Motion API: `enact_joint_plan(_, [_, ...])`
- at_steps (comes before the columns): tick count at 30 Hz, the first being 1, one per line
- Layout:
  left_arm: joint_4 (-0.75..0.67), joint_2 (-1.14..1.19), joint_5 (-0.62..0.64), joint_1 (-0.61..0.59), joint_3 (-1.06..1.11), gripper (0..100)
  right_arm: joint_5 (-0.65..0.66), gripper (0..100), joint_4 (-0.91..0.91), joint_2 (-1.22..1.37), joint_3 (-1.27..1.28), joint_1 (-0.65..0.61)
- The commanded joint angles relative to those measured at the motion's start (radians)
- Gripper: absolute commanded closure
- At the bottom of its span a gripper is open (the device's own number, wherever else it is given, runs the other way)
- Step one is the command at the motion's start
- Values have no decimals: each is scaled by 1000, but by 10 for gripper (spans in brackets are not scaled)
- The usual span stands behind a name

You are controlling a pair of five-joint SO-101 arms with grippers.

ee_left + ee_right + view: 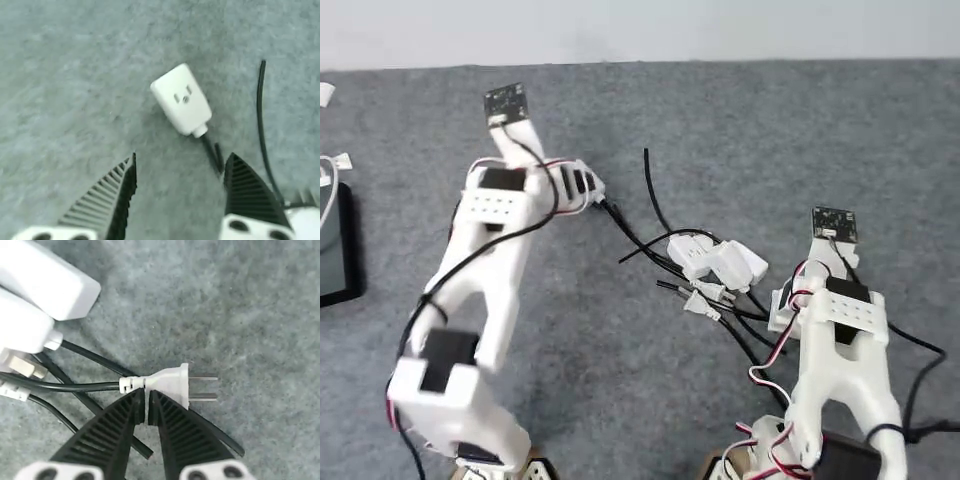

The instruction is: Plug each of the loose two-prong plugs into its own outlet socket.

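My left gripper (177,175) is open, and a white outlet socket (181,100) lies face up on the carpet just beyond its fingertips, its black cable running back toward them. In the high view this gripper (582,186) is at the upper middle. My right gripper (146,399) is shut with nothing between its fingers, its tips right by a white two-prong plug (172,385) lying flat. Two more white sockets (45,280) lie close by. From above, two loose plugs (703,299) lie beside the socket cluster (715,258), left of the right gripper (782,306).
Black cables (650,245) tangle between the arms across the grey carpet. A thin loose black wire (651,190) curves up past the left gripper. A dark tablet-like object (338,250) lies at the left edge. Open carpet stretches at the far right.
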Motion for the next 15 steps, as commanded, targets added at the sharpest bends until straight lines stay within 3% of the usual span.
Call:
enact_joint_plan(1, [5, 161, 81, 15, -228, 732, 34, 989, -10, -35, -5, -7])
enact_joint_plan(15, [153, 618, 143, 8, -756, 731, 64, 987, -12, -35, 6, -45])
